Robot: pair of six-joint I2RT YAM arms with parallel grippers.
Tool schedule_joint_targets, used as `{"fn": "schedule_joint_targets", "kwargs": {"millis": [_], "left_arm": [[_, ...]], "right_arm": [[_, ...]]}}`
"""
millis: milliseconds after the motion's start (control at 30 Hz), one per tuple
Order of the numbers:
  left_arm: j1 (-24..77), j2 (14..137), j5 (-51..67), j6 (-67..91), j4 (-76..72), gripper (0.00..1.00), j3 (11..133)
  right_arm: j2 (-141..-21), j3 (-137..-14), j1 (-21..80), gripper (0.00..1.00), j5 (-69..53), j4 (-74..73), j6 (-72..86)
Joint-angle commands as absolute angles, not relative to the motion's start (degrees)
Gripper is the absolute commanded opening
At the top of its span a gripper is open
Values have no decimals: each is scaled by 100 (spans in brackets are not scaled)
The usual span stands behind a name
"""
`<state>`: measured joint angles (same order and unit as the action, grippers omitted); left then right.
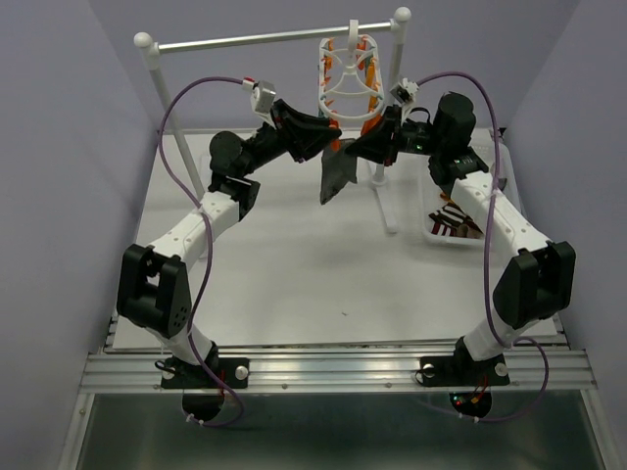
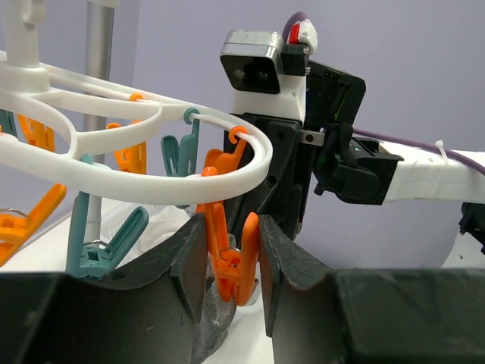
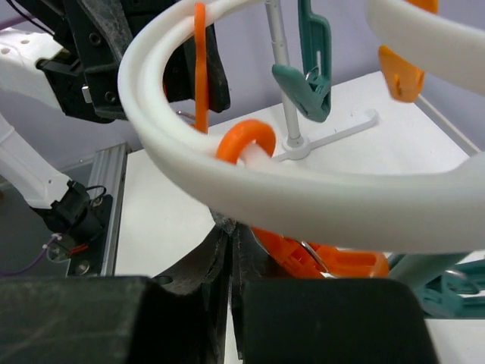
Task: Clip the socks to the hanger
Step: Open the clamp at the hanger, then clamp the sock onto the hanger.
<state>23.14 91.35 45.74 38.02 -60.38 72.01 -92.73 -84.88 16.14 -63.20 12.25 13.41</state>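
The white oval hanger [image 1: 347, 80] hangs by its hook from the rail, with orange and teal clips dangling from its rings. My left gripper [image 2: 231, 227] squeezes an orange clip [image 2: 227, 262] on the near ring of the hanger [image 2: 151, 182]. A dark grey sock [image 1: 336, 178] hangs just below the two grippers, and its fabric [image 2: 206, 326] shows under the clip. My right gripper [image 3: 233, 243] is shut on the sock's top edge [image 3: 226, 220], right under the hanger ring [image 3: 303, 201]. In the top view the left gripper [image 1: 329, 140] and right gripper [image 1: 364, 147] meet under the hanger.
The metal rail stand [image 1: 265, 39] with ball-topped posts spans the back of the table, its foot reaching forward on the right. A white basket [image 1: 431, 233] at the right holds striped socks [image 1: 456, 217]. The right arm's wrist camera [image 2: 258, 64] sits close behind the clip.
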Motion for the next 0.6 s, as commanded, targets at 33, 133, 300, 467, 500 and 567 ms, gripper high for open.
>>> {"fn": "schedule_joint_targets", "kwargs": {"millis": [33,133,300,467,500,567], "left_arm": [[2303,9141,4676,3736,-6214,0,7479],[2303,9184,4614,3700,-6188,0,7514],[2303,9237,4342,3656,-6100,0,7541],[2303,9246,4280,3683,-6205,0,7567],[2303,9237,4280,3683,-6231,0,7576],[2303,9220,4289,3691,-6258,0,7602]], "right_arm": [[-9299,-8851,1591,1,-6617,1554,1467],[-9281,-8815,1591,1,-6855,1819,1766],[-9255,-8754,1591,1,-7040,1925,1995],[-9176,-8535,1591,1,-6900,1706,1908],[-9184,-8517,1591,1,-6847,1627,1881],[-9211,-8534,1591,1,-6768,1407,1724]]}}
